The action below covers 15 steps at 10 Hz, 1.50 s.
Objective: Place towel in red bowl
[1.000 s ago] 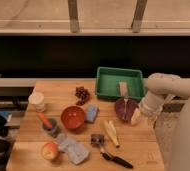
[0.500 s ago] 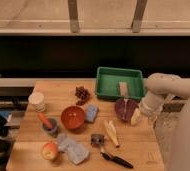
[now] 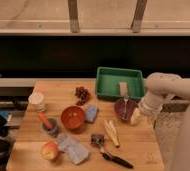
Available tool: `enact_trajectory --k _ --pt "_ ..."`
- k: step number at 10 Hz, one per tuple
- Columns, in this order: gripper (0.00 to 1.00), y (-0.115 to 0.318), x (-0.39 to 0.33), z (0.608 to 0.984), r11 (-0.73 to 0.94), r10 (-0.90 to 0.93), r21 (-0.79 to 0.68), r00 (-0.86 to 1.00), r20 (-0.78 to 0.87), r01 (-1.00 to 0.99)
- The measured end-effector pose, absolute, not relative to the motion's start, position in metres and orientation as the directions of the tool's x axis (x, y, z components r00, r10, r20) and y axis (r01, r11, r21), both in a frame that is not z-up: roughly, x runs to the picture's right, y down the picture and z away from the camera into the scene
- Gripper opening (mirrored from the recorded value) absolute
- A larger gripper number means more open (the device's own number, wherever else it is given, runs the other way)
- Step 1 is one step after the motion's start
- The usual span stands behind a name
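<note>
The red bowl (image 3: 72,117) stands near the middle of the wooden table (image 3: 138,150). A crumpled pale blue-grey towel (image 3: 73,148) lies at the front, just below and slightly left of the bowl, beside an apple (image 3: 49,150). My white arm comes in from the right, and my gripper (image 3: 136,116) hangs at the right side of the table, next to a dark purple bowl (image 3: 123,108). It is well to the right of the towel and holds nothing that I can see.
A green tray (image 3: 102,82) sits at the back right. A blue sponge (image 3: 92,113), dark grapes (image 3: 81,93), a white cup (image 3: 37,101), a grey bowl with a carrot (image 3: 49,125), a pale banana (image 3: 111,132) and a black-handled brush (image 3: 115,159) are spread over the table.
</note>
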State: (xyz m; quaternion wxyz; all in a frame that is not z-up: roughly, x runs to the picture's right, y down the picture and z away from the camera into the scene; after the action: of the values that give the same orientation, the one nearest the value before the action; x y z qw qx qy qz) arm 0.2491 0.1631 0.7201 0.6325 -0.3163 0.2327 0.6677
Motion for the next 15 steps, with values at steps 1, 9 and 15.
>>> enact_trajectory --k 1,9,15 --pt "0.60 0.160 0.237 0.719 -0.065 0.694 -0.110 0.034 -0.719 -0.992" --pt "0.60 0.212 0.011 0.724 0.282 0.507 -0.498 0.568 -0.648 -0.820" --pt "0.60 0.259 -0.087 0.699 0.391 0.393 -0.671 0.774 -0.496 -0.629"
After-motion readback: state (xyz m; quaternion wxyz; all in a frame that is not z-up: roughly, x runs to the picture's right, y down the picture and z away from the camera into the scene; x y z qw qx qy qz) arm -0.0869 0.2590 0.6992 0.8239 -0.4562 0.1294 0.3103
